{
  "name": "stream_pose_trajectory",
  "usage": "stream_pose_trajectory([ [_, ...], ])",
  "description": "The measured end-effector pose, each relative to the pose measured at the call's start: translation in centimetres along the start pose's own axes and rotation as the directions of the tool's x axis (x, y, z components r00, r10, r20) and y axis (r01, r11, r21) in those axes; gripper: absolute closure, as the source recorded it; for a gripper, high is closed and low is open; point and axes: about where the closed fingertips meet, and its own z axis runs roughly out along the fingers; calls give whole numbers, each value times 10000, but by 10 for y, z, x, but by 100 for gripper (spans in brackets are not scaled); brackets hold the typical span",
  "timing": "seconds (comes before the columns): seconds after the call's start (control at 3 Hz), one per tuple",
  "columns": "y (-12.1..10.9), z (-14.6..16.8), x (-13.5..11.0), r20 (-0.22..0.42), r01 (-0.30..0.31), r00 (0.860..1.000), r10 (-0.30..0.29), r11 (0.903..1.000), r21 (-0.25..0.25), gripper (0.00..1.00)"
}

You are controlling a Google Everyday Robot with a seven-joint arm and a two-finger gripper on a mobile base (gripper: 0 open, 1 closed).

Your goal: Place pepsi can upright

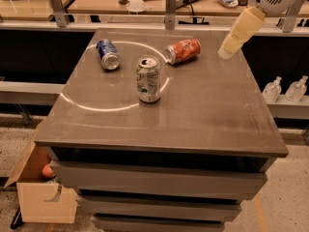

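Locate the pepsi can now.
Camera view: pepsi can lies on its side at the far left of the table, left of the upright white-green can. Gripper hovers over the far right corner.

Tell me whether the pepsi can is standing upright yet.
No, the pepsi can lies on its side at the back left of the table, while the gripper hovers near the back right corner, apart from it.
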Motion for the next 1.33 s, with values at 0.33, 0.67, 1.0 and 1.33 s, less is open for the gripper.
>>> stream_pose_trajectory([
  [0.33, 1, 11, -23, 453, -581, 9972, 599, 9976, -387, 0],
  [0.67, -9, 38, -81, 1002, -2186, 9682, 2292, 9700, -1068, 0],
  [1.0, -11, 51, -119, 829, -3316, 9347, 3456, 9319, -1469, 0],
  [1.33, 22, 84, -176, 162, -4327, 8945, 4468, 8741, -2209, 0],
])
